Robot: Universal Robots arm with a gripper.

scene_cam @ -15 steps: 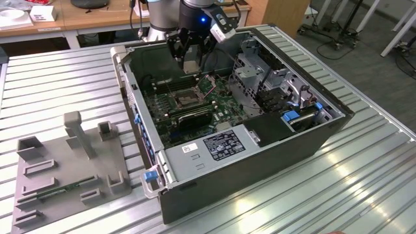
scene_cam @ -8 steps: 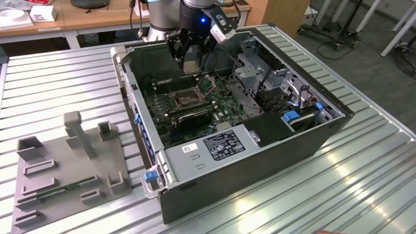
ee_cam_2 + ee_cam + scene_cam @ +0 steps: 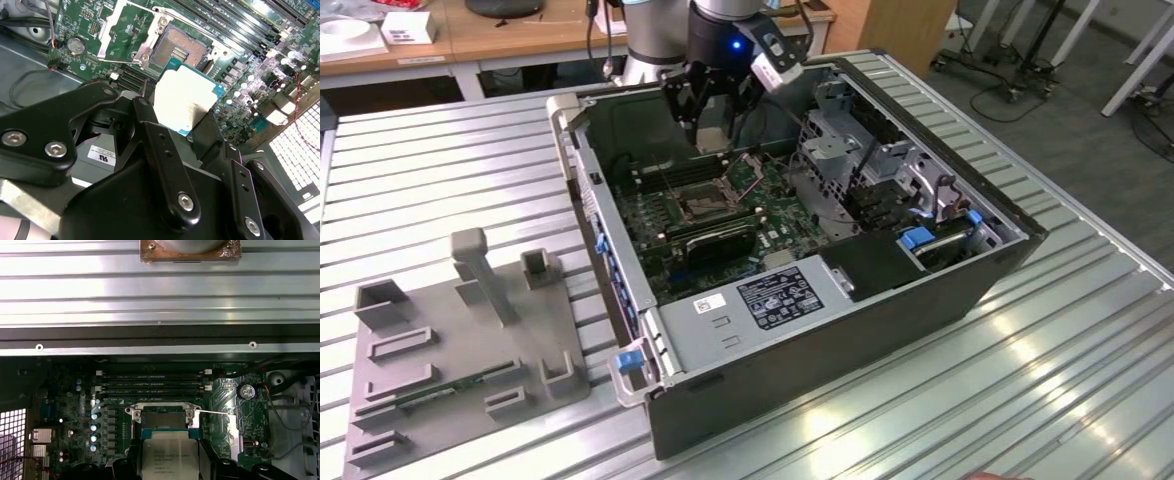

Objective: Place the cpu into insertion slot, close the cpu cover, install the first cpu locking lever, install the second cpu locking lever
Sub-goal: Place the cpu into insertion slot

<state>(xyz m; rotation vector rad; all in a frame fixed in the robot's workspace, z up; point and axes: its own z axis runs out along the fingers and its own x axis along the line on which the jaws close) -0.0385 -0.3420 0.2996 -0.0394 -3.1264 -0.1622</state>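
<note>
Upper centre of the exterior view, the black two-fingered hand [image 3: 707, 112] grips the small flat silver-tan square cpu [image 3: 186, 97], hanging clear of the open square insertion slot [image 3: 699, 206] just below it in frame

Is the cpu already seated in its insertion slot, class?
No: in the second wrist view the gripper holds the cpu clear of the insertion slot, whose contact field lies bare.

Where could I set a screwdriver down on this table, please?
The table is bare between the grey fixture tray and its far edge, and beside the case toward the exterior view's lower right. Inside the case is crowded; the claw holds the cpu.
</note>
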